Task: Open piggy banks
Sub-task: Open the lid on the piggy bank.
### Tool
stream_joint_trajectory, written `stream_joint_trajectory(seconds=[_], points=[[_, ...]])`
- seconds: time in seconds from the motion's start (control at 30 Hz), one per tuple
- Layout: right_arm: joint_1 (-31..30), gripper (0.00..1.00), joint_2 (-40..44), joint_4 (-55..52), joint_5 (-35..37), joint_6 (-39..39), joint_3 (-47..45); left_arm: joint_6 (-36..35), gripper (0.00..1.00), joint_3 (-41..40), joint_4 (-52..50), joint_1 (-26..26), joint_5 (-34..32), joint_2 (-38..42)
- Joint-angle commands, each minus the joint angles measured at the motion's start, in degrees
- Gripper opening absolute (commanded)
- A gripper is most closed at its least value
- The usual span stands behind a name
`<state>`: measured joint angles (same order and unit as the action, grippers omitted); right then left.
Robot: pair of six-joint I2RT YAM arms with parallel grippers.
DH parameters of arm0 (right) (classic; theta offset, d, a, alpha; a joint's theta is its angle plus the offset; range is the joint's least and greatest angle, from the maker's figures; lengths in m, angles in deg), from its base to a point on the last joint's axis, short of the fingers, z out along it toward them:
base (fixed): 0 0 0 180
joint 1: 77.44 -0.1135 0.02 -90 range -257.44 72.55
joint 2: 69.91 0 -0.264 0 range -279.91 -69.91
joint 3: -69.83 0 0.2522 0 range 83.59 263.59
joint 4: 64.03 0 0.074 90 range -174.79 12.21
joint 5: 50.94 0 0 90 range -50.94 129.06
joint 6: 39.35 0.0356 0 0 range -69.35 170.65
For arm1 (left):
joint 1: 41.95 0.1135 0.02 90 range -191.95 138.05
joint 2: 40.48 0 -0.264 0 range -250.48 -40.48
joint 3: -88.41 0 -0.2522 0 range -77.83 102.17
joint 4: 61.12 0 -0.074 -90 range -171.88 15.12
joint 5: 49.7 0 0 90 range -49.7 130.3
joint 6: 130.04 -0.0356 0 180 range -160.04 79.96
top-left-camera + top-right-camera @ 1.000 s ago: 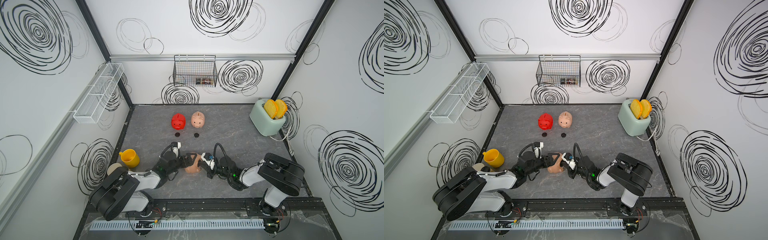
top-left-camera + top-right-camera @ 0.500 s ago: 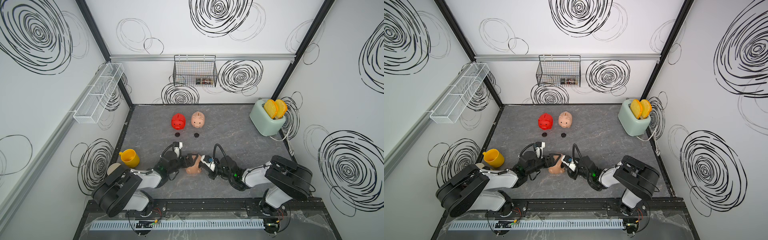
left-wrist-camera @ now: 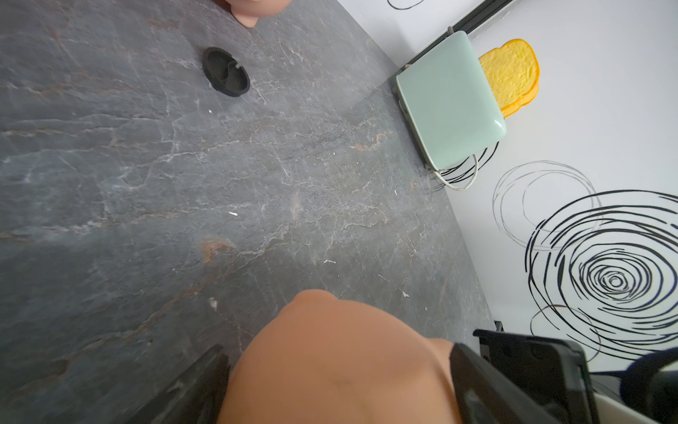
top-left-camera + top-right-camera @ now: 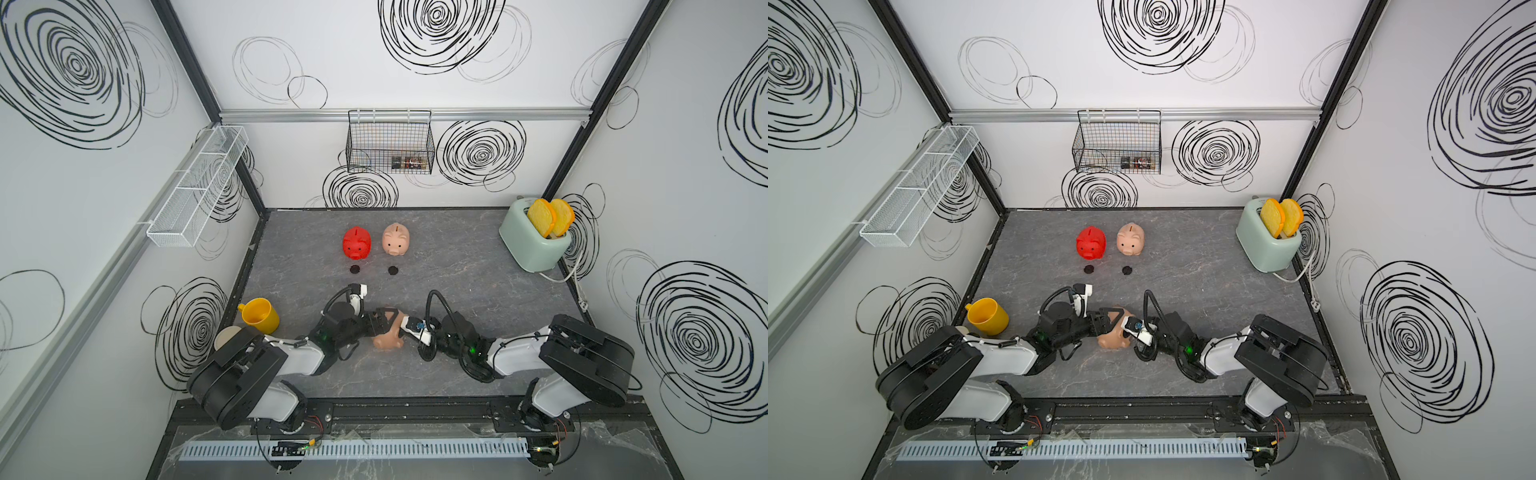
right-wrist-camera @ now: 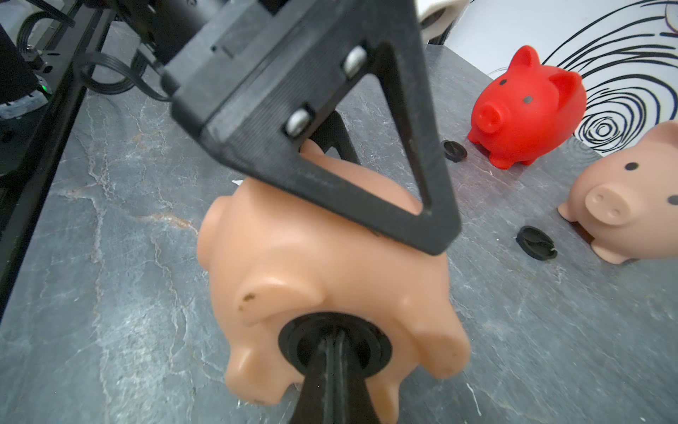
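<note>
At the front middle of the grey table (image 4: 457,291), between the two arms, the peach-tan pig (image 4: 386,338) lies tipped on its side with its belly turned toward the right arm. Whether it rests on the table or hangs just above it cannot be told.

The left gripper (image 4: 380,324) has its jaws spread wide around the pig's body. In the right wrist view one black triangular finger (image 5: 367,147) presses along the pig's flank, and the other shows behind it. The left wrist view shows the pig (image 3: 330,367) wedged between dark fingers on both sides, so it is firmly clasped.

The right gripper (image 5: 335,347) has its jaws pressed tight together, pinching the ridge at the centre of the belly plug (image 5: 290,339). That round black plug sits in the hole between the pig's legs.

Off toward the left wall, a yellow mug (image 4: 259,316) stands upright near the table edge.

Farther back, one black plug (image 4: 355,269) lies flat just before the red pig (image 4: 356,243). Another black plug (image 4: 392,270) lies just before the pale pink pig (image 4: 395,240). Both pigs stand upright side by side, near each other but apart, with their snouts toward the robot.

In the far right corner sits a mint toaster (image 4: 530,243) with two slices of toast (image 4: 550,216) poking out. A black wire basket (image 4: 390,143) hangs on the back wall, and a white wire shelf (image 4: 195,187) runs along the left wall.
</note>
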<state>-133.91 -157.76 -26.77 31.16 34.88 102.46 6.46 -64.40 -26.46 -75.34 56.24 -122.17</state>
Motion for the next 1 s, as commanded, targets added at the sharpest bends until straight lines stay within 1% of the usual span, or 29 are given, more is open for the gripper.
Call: stream_joint_trajectory(seconds=[0.0,0.4,0.63,0.73,0.83,0.97], points=[[-0.41,0.00,2.20,-0.45,0.09,-3.81,-1.46,-1.11,0.96,-2.28,-11.57,-0.63,0.56,-3.45],[-0.51,0.00,4.53,-0.40,2.30,-4.53,-2.93,-1.85,0.96,-1.74,-11.43,-0.63,1.19,-4.57],[-1.87,0.00,3.60,-2.34,4.62,-7.40,-1.32,-2.09,0.96,-1.83,-10.48,-0.72,1.37,-4.97],[-2.14,0.00,2.36,-2.00,4.22,-7.65,-0.04,-2.96,0.96,-1.52,-11.19,-0.58,0.73,-4.64],[-2.42,0.00,0.10,-2.21,3.84,-7.59,2.34,-4.11,0.96,-0.75,-12.76,0.53,0.05,-4.11],[-2.56,0.00,-2.06,-0.48,3.01,-7.10,4.01,-5.43,0.96,0.68,-14.10,3.66,1.12,-3.83]])
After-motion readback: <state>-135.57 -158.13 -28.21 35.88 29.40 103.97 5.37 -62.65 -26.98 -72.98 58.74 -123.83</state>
